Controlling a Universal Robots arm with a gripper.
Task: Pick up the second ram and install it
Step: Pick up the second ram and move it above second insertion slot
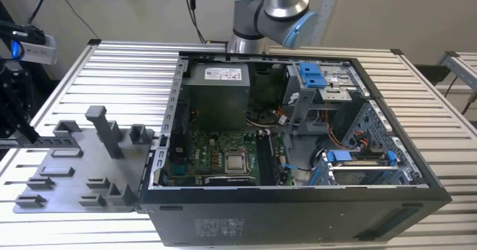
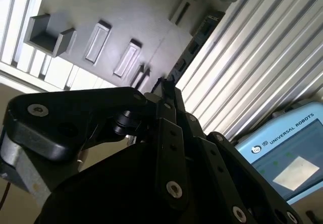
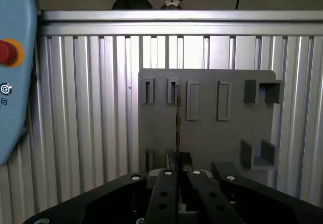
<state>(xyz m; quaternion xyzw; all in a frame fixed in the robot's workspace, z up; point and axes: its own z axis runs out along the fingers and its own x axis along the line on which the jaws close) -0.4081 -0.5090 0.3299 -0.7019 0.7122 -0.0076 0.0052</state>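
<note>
- 1 gripper (image 3: 177, 159) hangs above the grey tray (image 3: 207, 138), far enough off that the first wrist view takes in the tray's whole outline.
- Its 2 fingers are drawn together on the second ram (image 3: 177, 118), pressing its flat faces. That grip probably stops the thin board from twisting.
- In the first wrist view the stick is edge-on, a thin line running out from the fingertips over the tray. In the second wrist view it is a long narrow strip (image 2: 194, 45) with dark chips, reaching out from the gripper (image 2: 164, 85).
- The stick touches no part of the tray, so the pick-up looks done and the install is not yet made.
- The tray's row farthest from the gripper has 4 slim slots, then 1 open box. The slots probably stand sticks on edge so the fingers can close on both faces.
- The stick's far end lines up with the 2nd slot, counted from the tray edge nearer the pendant (image 3: 15, 82).
- In the exterior view, 1 open case (image 1: 298, 191) sits right beside the tray (image 1: 71, 186) on 1 slatted table (image 1: 127, 66). Its motherboard (image 1: 223, 149) faces up for access.
- 1 arm (image 1: 276, 7) rises beyond the case, on the side away from the camera.
</note>
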